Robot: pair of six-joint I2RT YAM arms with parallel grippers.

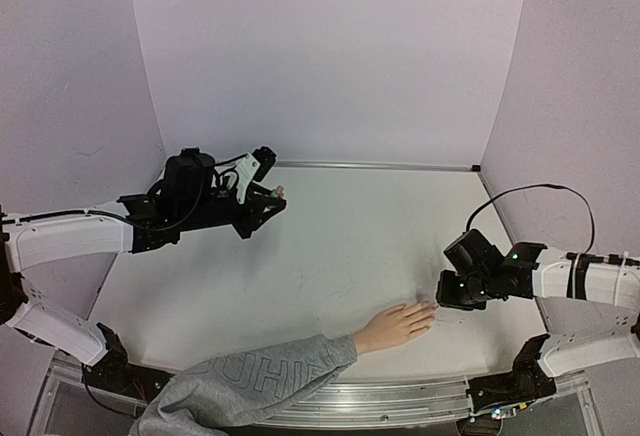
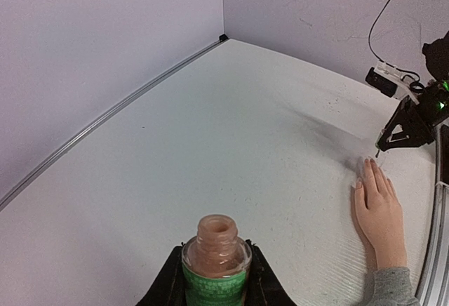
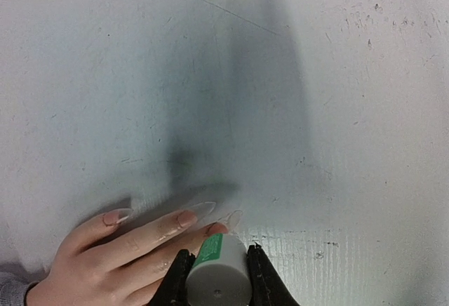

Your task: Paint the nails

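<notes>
While the left gripper (image 1: 268, 196) hangs over the far-left part of the matte white bench (image 1: 340, 246) in the overhead view, closed on a small clear glass bottle of peach-pink polish (image 1: 279, 192), the right gripper (image 1: 440, 294) sits low at the near right, just beside the outstretched fingers of a flesh-coloured mannequin hand (image 1: 392, 328). That hand lies palm down near the bench's front edge, its wrist emerging from a grey sweatshirt sleeve (image 1: 250, 381); the two grippers are well apart. Left wrist view: the black jaws of the left gripper (image 2: 216, 278) press both sides of the bottle (image 2: 216, 250), which is uncapped and carries a green label round its body. The hand (image 2: 379, 211) lies flat at the far right, its pale nails (image 2: 359, 184) directed toward the right gripper (image 2: 403, 132), which stands just beyond the longest fingertip. Right wrist view: the right gripper (image 3: 219, 276) is clamped narrowly on a whitish cylindrical cap with a green label (image 3: 223, 288), seen end-on directly above the fingers of the hand (image 3: 126, 257). Three long, translucent nails (image 3: 186, 217) show at the fingertips, lying close over the bench; the cap hides whatever is below it, so contact with any nail cannot be judged.
</notes>
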